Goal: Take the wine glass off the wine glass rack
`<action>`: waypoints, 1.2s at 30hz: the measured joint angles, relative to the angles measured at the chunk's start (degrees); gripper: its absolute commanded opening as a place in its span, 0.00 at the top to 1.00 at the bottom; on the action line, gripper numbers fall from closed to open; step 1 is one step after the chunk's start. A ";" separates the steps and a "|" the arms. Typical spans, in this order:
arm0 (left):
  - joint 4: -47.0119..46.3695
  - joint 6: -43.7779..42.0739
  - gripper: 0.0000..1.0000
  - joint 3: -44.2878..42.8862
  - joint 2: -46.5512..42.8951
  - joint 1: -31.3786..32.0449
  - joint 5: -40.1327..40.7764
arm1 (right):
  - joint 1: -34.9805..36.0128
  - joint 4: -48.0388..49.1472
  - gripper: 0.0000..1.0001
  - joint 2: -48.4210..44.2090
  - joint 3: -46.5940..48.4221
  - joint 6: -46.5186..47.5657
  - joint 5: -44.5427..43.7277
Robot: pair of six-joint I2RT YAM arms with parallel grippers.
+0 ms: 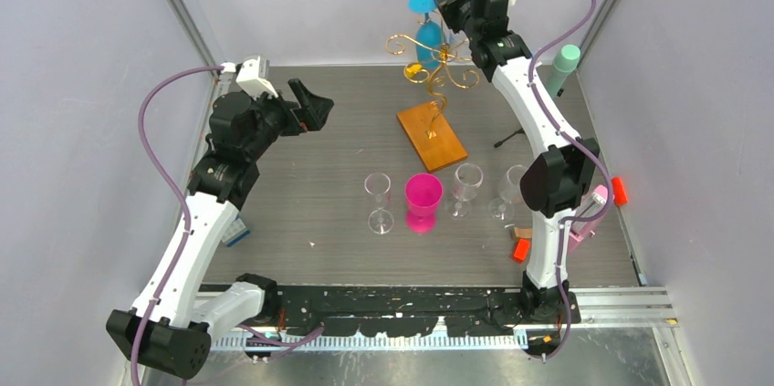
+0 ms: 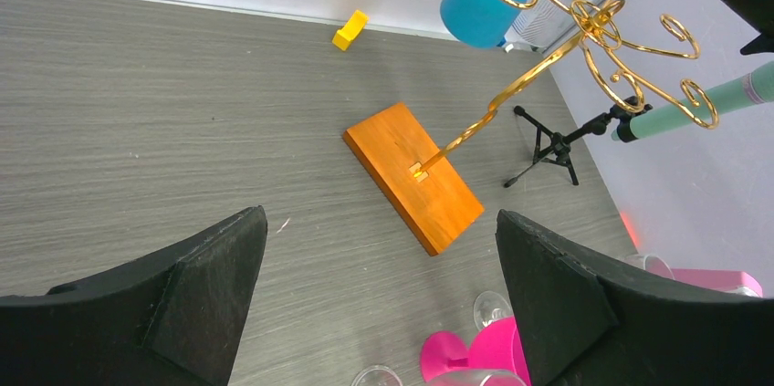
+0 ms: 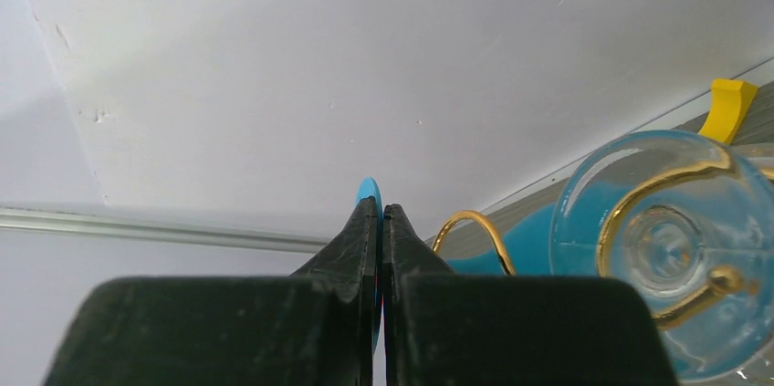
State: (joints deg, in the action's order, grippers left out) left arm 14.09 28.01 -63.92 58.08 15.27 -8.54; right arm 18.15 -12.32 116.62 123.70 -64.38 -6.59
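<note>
The left arm (image 1: 196, 222) rises from its base at the near left corner and bends inward over the table, its hand (image 2: 381, 222) held above the surface with the two black fingers (image 2: 210, 286) spread wide and nothing between them. The right arm (image 1: 529, 99) stretches up and far back, wrist raised high. Its hand (image 3: 379, 208) has the fingers pressed together, pinching the thin blue foot of the wine glass (image 1: 426, 39).
</note>
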 measured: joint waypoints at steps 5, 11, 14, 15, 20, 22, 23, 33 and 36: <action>0.00 0.00 0.00 0.00 0.00 0.00 -0.02 | -0.02 0.09 1.00 -0.37 -1.64 -0.09 -1.33; 0.02 0.00 0.00 0.00 -0.02 0.00 0.00 | 0.00 -0.09 1.00 -1.22 -3.30 -0.83 -2.56; 0.02 0.00 0.00 0.00 -0.04 0.02 0.00 | 0.00 0.13 1.00 -2.51 -5.49 -1.55 -2.84; 0.02 0.02 0.00 0.00 -0.04 0.04 0.00 | 0.00 0.26 1.00 -3.08 -6.38 -1.84 -3.02; 0.02 0.00 0.00 0.00 -0.07 0.09 0.00 | -0.02 1.05 1.00 -4.79 -8.39 -3.10 -5.18; 0.02 0.00 0.00 0.00 -0.07 0.11 0.00 | -0.04 1.57 1.00 -4.83 -8.39 -3.52 -6.03; 0.02 0.02 0.00 0.00 -0.07 0.11 0.00 | -0.02 1.62 1.00 -4.83 -8.35 -3.72 -6.38; 0.13 -0.02 0.00 0.00 -0.17 0.11 0.00 | -0.07 1.07 1.00 -4.46 -5.01 -6.38 -7.65; 0.15 -0.02 0.00 0.00 -0.20 0.11 0.00 | -0.11 0.02 1.00 -3.32 -2.95 -6.88 -8.24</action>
State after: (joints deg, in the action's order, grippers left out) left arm 14.24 27.99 -63.92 57.89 15.38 -8.54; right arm 18.04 -12.29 113.30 120.75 -71.26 -14.83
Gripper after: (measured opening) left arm 0.994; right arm 0.042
